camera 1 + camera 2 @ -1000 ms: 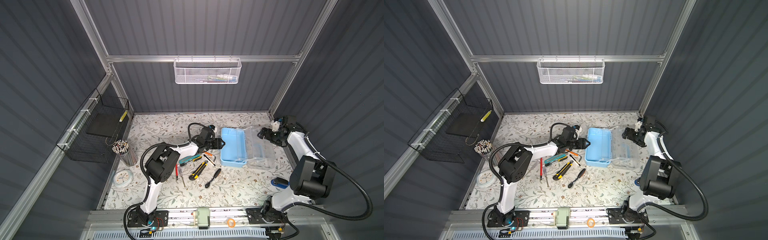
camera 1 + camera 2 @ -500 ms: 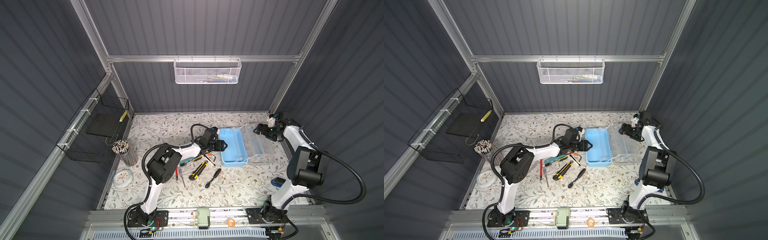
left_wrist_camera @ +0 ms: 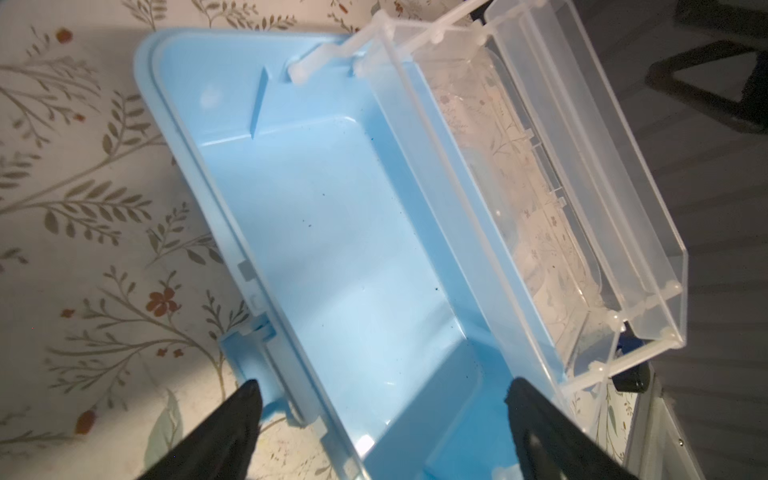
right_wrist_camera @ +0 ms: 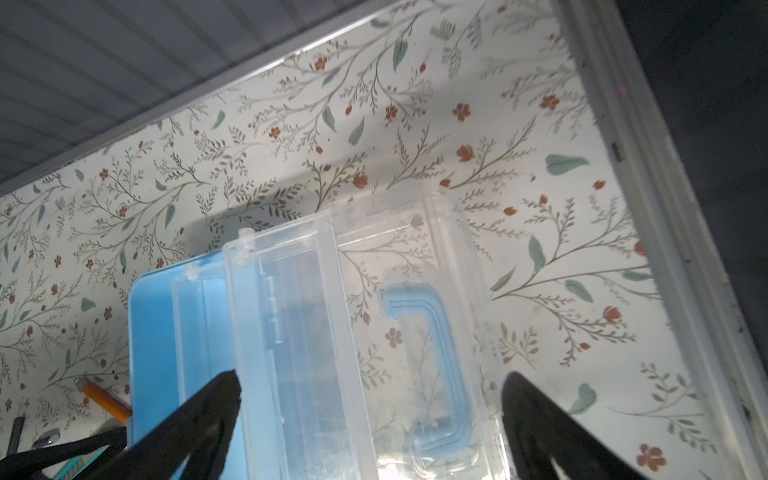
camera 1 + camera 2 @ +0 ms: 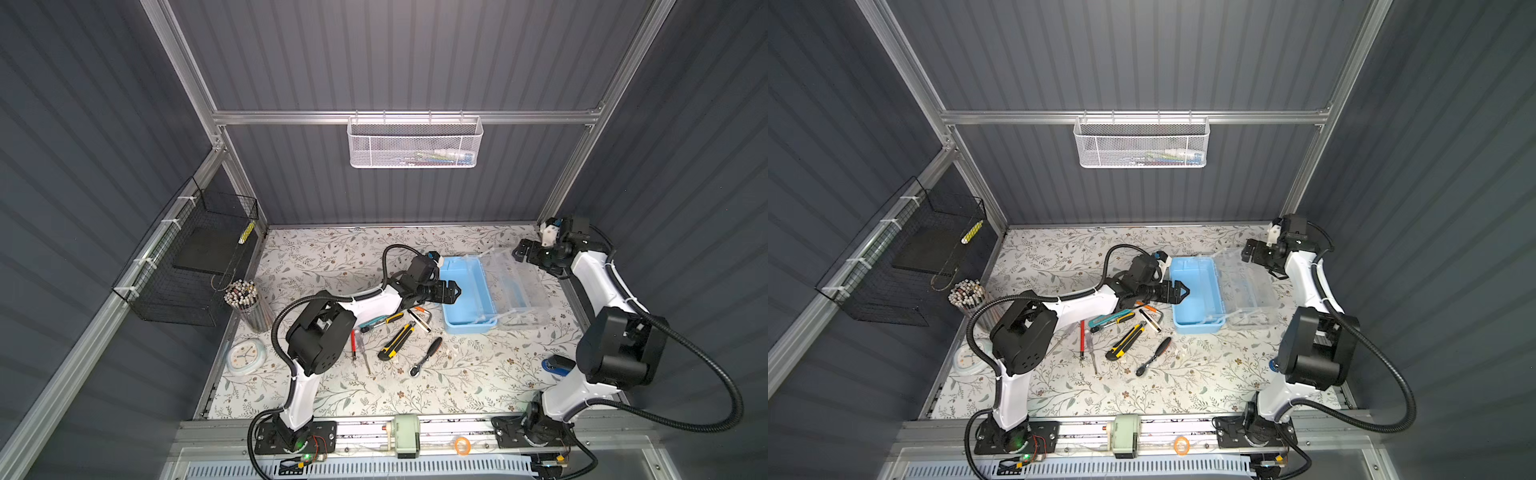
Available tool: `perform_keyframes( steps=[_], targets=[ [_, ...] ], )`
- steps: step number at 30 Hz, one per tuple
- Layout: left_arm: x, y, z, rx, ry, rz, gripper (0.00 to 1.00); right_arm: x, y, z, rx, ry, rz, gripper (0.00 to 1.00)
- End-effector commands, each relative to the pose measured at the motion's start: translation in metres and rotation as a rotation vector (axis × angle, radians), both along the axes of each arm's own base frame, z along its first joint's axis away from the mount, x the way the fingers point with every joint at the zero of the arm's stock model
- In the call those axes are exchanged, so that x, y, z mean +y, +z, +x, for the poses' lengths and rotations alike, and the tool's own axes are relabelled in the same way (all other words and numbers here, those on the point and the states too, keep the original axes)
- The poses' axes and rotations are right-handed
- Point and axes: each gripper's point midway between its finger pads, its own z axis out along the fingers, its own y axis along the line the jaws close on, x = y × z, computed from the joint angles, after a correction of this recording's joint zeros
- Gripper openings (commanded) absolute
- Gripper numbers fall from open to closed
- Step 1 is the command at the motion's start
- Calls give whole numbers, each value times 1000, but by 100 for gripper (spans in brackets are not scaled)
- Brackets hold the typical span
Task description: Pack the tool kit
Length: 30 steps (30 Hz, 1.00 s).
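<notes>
The tool kit's light-blue box (image 5: pixel 465 291) (image 5: pixel 1198 291) lies open and empty on the floral mat. Its clear lid (image 5: pixel 515 286) (image 4: pixel 291 311) is folded out to the right, and the blue handle (image 4: pixel 432 374) shows through it. My left gripper (image 5: pixel 453 291) (image 3: pixel 382 395) hangs open over the box's left rim (image 3: pixel 232 232), holding nothing. My right gripper (image 5: pixel 524 253) (image 4: pixel 370 390) is open above the lid's far end. Left of the box lie a yellow-black knife (image 5: pixel 397 340), a ratchet (image 5: pixel 426 356), a teal knife (image 5: pixel 378 322), a red screwdriver (image 5: pixel 354 343) and a hex key (image 5: pixel 424 316).
A white mesh basket (image 5: pixel 413 143) hangs on the back wall and a black wire basket (image 5: pixel 195 257) on the left wall. A pencil cup (image 5: pixel 249 303) and a small clock (image 5: pixel 246 357) stand at the left edge. A blue stapler (image 5: pixel 555 365) sits by the right arm.
My left jaws have spread wider and shifted slightly right over the box's rim. The right arm has swung its elbow forward, and its gripper has moved a little toward the back.
</notes>
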Motion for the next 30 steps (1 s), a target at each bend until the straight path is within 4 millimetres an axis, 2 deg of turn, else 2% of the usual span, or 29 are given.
perform_keyframes(
  steps=[1,5,10,16,20,26,30],
  targets=[
    [13,11,-5,-44,5,31,99,-7,18,-5,-46,-35,-57,99],
    [25,17,-10,-69,11,51,100,-3,32,-13,-86,-41,-59,99],
    [46,22,-13,-117,49,100,100,16,51,-22,-169,7,-69,99],
    [77,31,-9,-154,122,126,100,68,64,-39,-261,177,-128,99],
    [99,30,-9,-148,155,148,100,116,59,-57,-299,360,-209,97],
    [143,22,-8,-111,241,153,100,185,33,-94,-354,705,-362,95],
    [174,18,-9,-90,306,152,100,214,11,-119,-334,862,-408,90]
  ],
)
